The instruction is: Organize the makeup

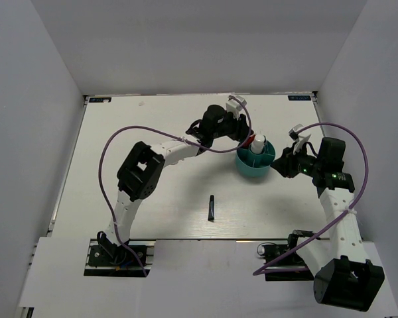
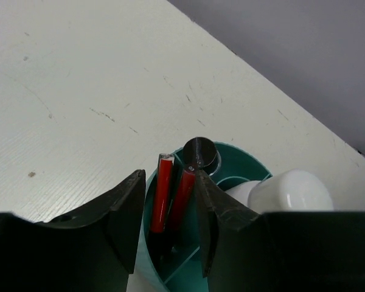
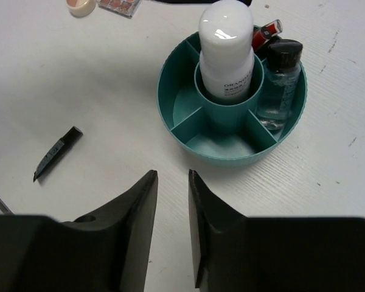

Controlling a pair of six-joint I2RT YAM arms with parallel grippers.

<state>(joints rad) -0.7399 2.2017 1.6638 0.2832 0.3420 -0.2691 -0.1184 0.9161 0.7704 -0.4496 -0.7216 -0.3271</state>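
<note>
While the left arm reaches far over the white table (image 1: pixel 119 119), a slim black tube (image 1: pixel 212 207) lies alone on the bare top, well apart from everything else. The right wrist camera shows a round beige compact (image 3: pixel 80 5) and a pink-toned palette (image 3: pixel 118 5) side by side on the table beyond the tub. The left gripper (image 2: pixel 169 182) hangs over the teal divided tub (image 1: pixel 252 171), fingers spread and released, straddling two red tubes (image 2: pixel 164 201) leaning in an outer compartment. A clear dark-capped bottle (image 3: pixel 281 79) stands in the next compartment, and a white bottle (image 3: pixel 226 52) stands upright in the centre cup. Just right of the tub, the right gripper (image 3: pixel 170 176) hovers with fingers narrowly parted, grasping nothing
</note>
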